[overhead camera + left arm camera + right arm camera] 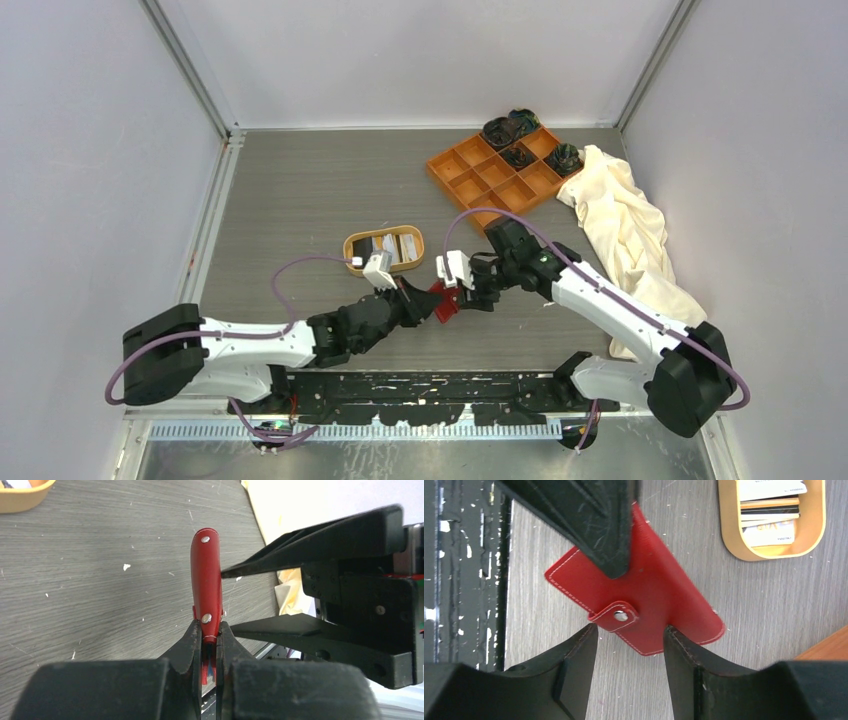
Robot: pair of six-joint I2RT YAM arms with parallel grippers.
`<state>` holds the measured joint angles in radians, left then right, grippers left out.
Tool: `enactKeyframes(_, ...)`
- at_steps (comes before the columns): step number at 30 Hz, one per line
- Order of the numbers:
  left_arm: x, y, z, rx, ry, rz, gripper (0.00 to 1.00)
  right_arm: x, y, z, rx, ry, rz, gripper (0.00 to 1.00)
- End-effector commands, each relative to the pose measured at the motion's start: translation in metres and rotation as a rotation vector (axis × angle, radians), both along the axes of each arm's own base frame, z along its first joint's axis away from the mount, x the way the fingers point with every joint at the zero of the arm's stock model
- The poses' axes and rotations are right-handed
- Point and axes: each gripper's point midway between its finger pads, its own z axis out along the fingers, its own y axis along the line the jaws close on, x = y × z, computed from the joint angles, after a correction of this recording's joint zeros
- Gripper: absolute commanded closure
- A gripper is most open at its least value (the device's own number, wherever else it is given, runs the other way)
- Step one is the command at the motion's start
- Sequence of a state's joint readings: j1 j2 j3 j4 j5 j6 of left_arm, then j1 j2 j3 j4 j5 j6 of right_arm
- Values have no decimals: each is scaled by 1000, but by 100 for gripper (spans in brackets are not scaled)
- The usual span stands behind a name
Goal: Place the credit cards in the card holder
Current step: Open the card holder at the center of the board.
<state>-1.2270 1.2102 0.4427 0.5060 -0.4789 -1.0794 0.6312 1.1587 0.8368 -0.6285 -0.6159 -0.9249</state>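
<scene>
Left pincer (pixel 425 305) (pixel 210 630): clamped together on one edge of the small red leather-like folding card holder (pixel 445 300) (pixel 206 575) (pixel 664 595). The holder is folded shut, with its white-stitched snap tab lying across the edge and a metal stud showing. It juts out from the black fingers over the grey wood-grain tabletop (pixel 300 200), close to the near edge and between the two arms. No part of it touches the surface.

Right pincer (pixel 465 290) (pixel 630 629): its fingers stand apart, gripping nothing. They face the holder from the opposite side. In the right wrist view the tips sit on either side of the snap tab (one tip looks level with the holder's stitched border, but contact cannot be confirmed).

The thin flat plastic credit cards (pixel 385 247) (pixel 769 510), white, grey, black and tan-gold, lie stacked in the oval tan dish (pixel 350 245) (pixel 729 530) (pixel 20 500). The dish sits just beyond the left pincer and apart from the holder. No card is visible in either pincer.

Further back to the right, an orange twelve-compartment plastic tray (pixel 480 170) holds dark round items (pixel 500 130) in its far compartments. A crumpled cream cloth (pixel 630 230) lies beside it and runs along the right arm.
</scene>
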Motion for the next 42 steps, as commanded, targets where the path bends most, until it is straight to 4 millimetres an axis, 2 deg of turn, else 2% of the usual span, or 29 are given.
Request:
enactKeyframes(1, 3, -15, 29, -94, -3, -8, 100, 18, 11, 11, 39, -44, -67, 42)
enactKeyframes(5, 5, -18, 33, -110, -10, -5, 100, 4, 17, 8, 51, -2, -9, 41)
enactKeyframes(12, 9, -15, 46, -152, -24, 28, 100, -21, 25, -4, 12, 40, 122, 56)
enactKeyframes(16, 10, -9, 49, -176, -19, 49, 100, -18, 24, -7, -15, 28, 113, 68)
enactKeyframes(20, 11, -4, 49, -189, -16, 64, 100, -18, 26, -4, -7, 38, 105, 86)
enactKeyframes(21, 12, -3, 48, -189, -14, 67, 100, -21, 25, -4, -7, 44, 116, 92)
enactKeyframes(23, 14, 1, 43, -188, -4, 78, 100, -31, 25, 0, 9, 54, 178, 98)
enactKeyframes(25, 17, 6, 39, -199, 9, 94, 100, -41, 24, 3, 20, 67, 228, 99)
enactKeyframes(31, 27, 22, 31, -217, 25, 135, 100, -48, 19, 1, 0, 73, 270, 99)
enactKeyframes(35, 32, 36, 21, -203, 28, 158, 100, -38, 7, 1, -62, 29, 248, 99)
enactKeyframes(36, 31, 38, 16, -193, 34, 152, 99, -34, 3, 1, -76, 20, 235, 99)
enactKeyframes(39, 26, 41, -4, -151, 63, 138, 73, -26, -9, 1, -80, 13, 199, 99)
enactKeyframes(42, 20, 46, -29, -89, 88, 118, 57, -21, -17, -5, -99, 19, 186, 99)
